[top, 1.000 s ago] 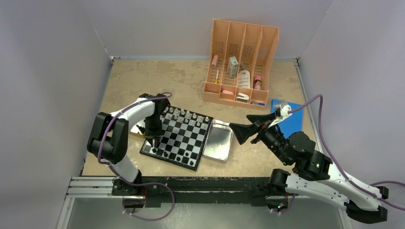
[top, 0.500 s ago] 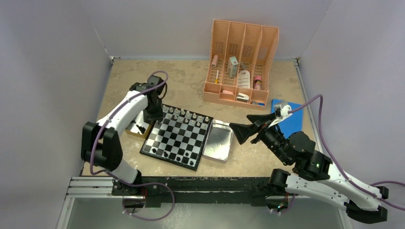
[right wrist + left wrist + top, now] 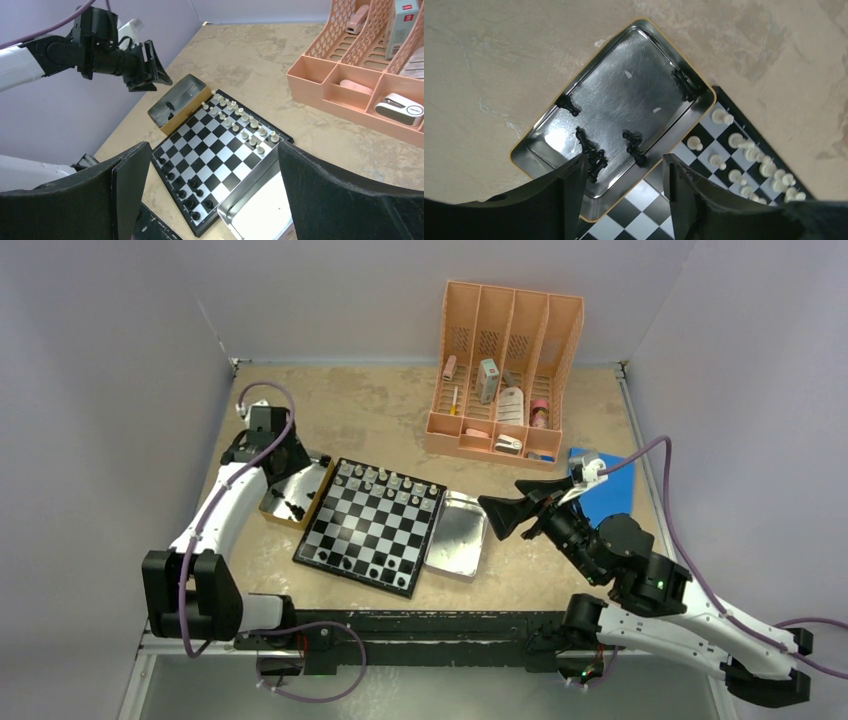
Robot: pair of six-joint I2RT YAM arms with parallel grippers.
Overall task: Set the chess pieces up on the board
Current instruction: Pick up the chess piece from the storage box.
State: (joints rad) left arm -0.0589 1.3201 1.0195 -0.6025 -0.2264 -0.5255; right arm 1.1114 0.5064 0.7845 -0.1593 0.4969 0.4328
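Tan mottled tabletop (image 3: 390, 410), pale walls (image 3: 330, 290); left gripper (image 3: 624, 164) jaws apart, empty, right above tin (image 3: 624, 95) of black pieces (image 3: 591, 152), board (image 3: 375, 525) beside it; right gripper (image 3: 214, 150) spread wide, empty, board below-ahead.

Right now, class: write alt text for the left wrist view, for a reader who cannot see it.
The open left gripper hangs above a metal tin holding several black pieces. A corner of the board, with white pieces lined up, lies to the right on a tan table.
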